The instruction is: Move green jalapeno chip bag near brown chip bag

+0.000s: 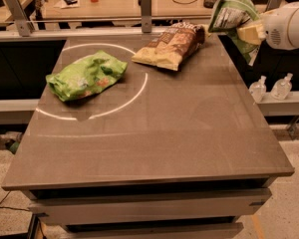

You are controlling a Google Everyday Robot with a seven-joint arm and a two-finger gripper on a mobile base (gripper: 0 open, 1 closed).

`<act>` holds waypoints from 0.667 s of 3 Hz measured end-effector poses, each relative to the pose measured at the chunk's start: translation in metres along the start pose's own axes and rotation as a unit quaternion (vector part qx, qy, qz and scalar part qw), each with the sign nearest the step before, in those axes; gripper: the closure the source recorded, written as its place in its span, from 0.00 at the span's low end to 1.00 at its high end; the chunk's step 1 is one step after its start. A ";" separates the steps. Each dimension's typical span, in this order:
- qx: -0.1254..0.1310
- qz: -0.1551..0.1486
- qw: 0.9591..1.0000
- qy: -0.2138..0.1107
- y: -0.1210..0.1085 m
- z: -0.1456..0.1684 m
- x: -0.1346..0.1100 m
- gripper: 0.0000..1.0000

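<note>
The green jalapeno chip bag (233,11), medium green with a white nutrition panel, hangs in the air at the top right, over the table's far right corner. My gripper (250,33) is shut on its lower right part, with the white arm reaching in from the right edge. The brown chip bag (171,45), dark brown and tan-yellow, lies flat at the table's far edge, just left of and below the held bag.
A brighter lime-green bag (86,75) lies on the left of the grey table (154,133), inside a white circle mark. Two small clear bottles (270,87) stand on a ledge right of the table. A workbench with clutter runs behind.
</note>
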State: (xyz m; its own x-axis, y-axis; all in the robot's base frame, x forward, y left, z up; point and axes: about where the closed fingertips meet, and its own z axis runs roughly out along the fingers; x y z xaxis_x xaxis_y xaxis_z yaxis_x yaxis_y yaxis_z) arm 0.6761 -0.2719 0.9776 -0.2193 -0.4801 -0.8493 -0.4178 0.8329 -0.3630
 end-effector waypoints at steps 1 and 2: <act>-0.035 0.013 0.999 0.010 0.017 0.023 0.016 1.00; -0.062 0.011 0.998 0.012 0.030 0.047 0.028 1.00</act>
State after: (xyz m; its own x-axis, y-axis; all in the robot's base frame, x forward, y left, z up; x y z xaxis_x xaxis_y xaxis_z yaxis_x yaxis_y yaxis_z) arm 0.6989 -0.2481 0.9248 -0.2505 -0.4707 -0.8460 -0.5188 0.8031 -0.2932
